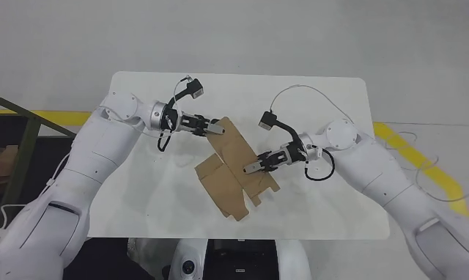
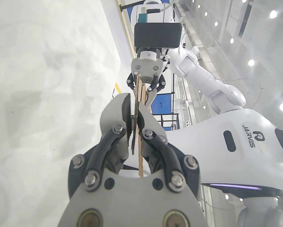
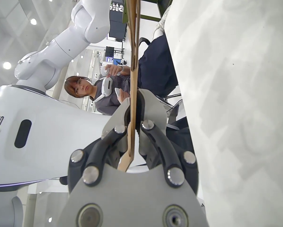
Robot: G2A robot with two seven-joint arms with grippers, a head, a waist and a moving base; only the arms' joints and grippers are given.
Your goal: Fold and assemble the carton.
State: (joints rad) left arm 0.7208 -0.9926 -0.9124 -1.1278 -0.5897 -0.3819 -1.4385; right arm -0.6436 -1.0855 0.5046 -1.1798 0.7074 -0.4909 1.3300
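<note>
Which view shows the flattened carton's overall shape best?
The top view: the flattened carton shows spread out with its flaps visible, held by the right gripper, with the left gripper's fingers open around its upper end. Both wrist views show it only edge-on, a thin cardboard strip clamped in the right gripper but loose between the left gripper's parted fingers.

Left hand (image 1: 217, 127) parted around carton (image 1: 229, 179), right hand (image 1: 250, 167) clamped on it — arms angled inward
</note>
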